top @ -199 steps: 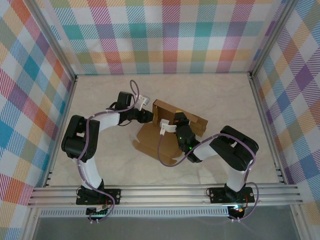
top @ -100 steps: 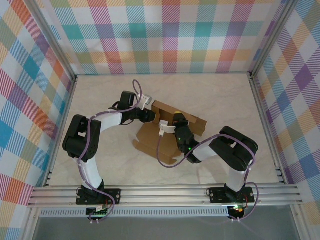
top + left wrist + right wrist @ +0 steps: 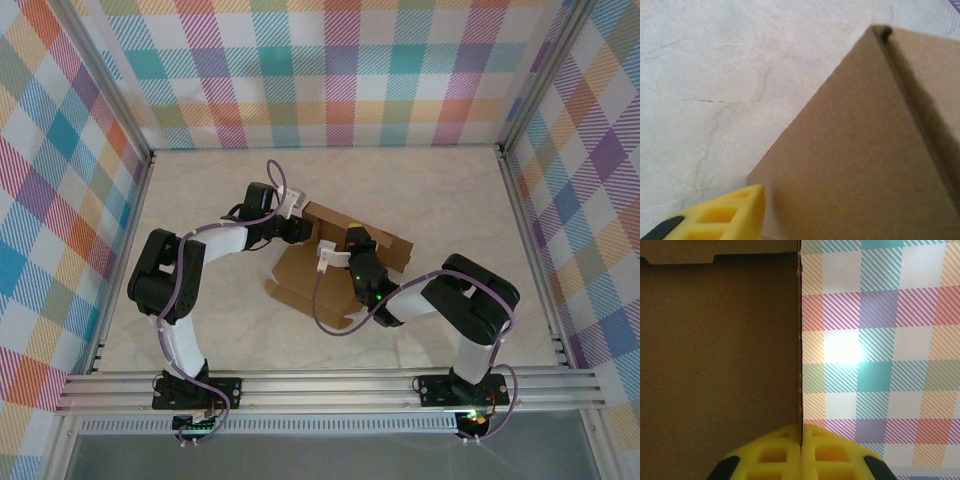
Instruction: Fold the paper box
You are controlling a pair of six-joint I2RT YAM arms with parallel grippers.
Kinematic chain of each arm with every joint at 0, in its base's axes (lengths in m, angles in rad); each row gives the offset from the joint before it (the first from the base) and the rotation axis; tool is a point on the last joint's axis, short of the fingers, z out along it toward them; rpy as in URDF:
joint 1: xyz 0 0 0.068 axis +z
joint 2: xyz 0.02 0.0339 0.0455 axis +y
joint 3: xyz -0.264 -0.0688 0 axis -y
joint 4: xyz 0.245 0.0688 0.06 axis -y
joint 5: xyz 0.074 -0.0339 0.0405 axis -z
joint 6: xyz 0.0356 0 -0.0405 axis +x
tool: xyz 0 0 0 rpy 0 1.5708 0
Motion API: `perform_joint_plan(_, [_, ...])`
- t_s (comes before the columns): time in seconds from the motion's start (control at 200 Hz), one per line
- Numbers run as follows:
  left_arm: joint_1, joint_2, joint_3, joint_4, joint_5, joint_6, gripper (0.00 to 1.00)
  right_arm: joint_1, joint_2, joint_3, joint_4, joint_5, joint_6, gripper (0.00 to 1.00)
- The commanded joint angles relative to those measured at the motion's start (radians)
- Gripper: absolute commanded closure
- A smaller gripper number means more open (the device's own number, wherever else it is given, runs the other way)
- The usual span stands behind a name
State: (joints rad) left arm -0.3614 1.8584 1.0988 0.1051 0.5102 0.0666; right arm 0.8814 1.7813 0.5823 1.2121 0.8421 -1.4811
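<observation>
Sharply bent right arm (image 3: 468, 300), right pincer (image 3: 801, 444) pinching paper box (image 3: 300, 275) (upright wall)

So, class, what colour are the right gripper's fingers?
Yellow; the fingers show best in the right wrist view.

No readable text or labels, paper box (image 3: 300, 273) plain, unmarked
</observation>
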Motion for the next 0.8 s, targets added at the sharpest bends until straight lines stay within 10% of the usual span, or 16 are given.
perform_joint_plan(0.0, [-0.016,0.021,0.029,0.038,-0.011,-0.021,0.61,0.019,0.037,0.011,0.026,-0.007,-0.017,1.0])
perform_joint_plan(0.795, [-0.06,0.025,-0.01,0.099,-0.118,-0.106,0.79,0.047,0.116,0.026,0.125,0.031,-0.085,1.0])
